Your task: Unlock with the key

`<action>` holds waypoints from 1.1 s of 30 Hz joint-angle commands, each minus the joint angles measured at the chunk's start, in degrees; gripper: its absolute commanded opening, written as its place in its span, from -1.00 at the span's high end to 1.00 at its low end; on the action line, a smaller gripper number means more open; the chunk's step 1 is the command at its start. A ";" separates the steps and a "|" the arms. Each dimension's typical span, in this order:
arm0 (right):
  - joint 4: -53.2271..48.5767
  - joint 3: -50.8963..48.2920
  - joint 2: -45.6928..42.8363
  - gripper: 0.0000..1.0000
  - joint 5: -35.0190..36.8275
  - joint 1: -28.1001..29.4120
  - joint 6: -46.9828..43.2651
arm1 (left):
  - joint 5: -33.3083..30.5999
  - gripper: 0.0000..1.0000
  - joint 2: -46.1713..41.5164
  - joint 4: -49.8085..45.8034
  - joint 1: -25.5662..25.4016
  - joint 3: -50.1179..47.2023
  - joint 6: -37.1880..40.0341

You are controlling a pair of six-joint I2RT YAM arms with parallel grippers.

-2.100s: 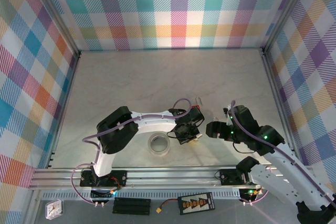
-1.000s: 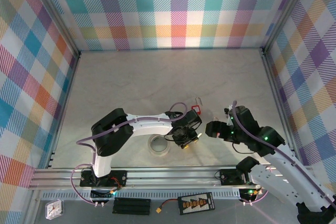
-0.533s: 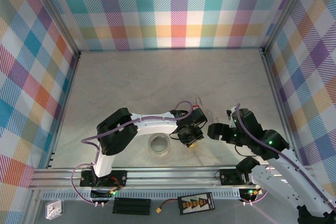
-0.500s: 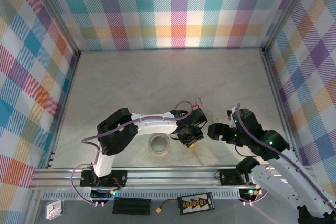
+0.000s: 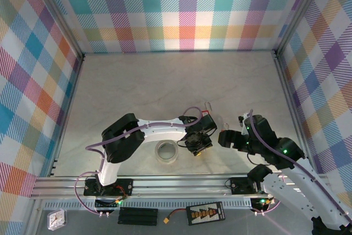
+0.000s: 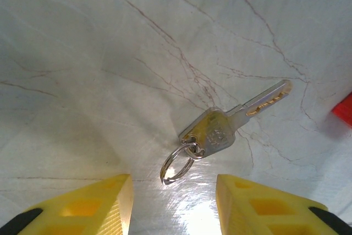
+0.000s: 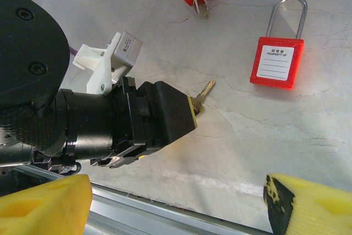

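Ideally the left gripper (image 6: 175,205), agape and empty, needed to straddle the flat key (image 6: 220,131) squarely; the right gripper (image 7: 176,207) likewise gaped empty.

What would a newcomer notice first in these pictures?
A silver key lies flat on the marble table, just ahead of the open left gripper. A red padlock lies apart from it in the right wrist view, and a tape roll sits toward the table's near edge.
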 commanded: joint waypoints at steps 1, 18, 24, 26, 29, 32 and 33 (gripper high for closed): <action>-0.81 -0.06 -0.64 -0.63 -0.19 0.09 -1.13 | -1.17 0.14 1.14 -1.26 0.20 0.73 -0.31; -2.58 2.18 -2.19 -0.63 0.55 0.09 -2.31 | -1.04 0.43 9.47 -15.32 3.26 8.98 8.76; -3.56 3.09 -3.60 -0.64 0.34 0.08 -2.75 | -1.85 0.75 10.31 -16.21 5.39 9.33 12.38; -3.79 3.22 -3.60 -0.63 0.60 0.03 -2.79 | -1.29 0.81 9.83 -15.04 5.89 8.30 12.65; -3.54 3.16 -3.47 -0.63 0.58 0.05 -2.41 | -1.50 0.87 8.92 -15.30 6.15 7.84 14.11; -2.67 2.70 -3.22 -0.64 -0.29 0.09 -1.52 | -1.54 1.00 7.49 -13.93 6.24 6.40 14.91; -2.27 2.58 -3.07 -0.64 -0.64 0.06 -1.12 | -1.46 1.00 6.87 -13.02 6.21 5.56 14.76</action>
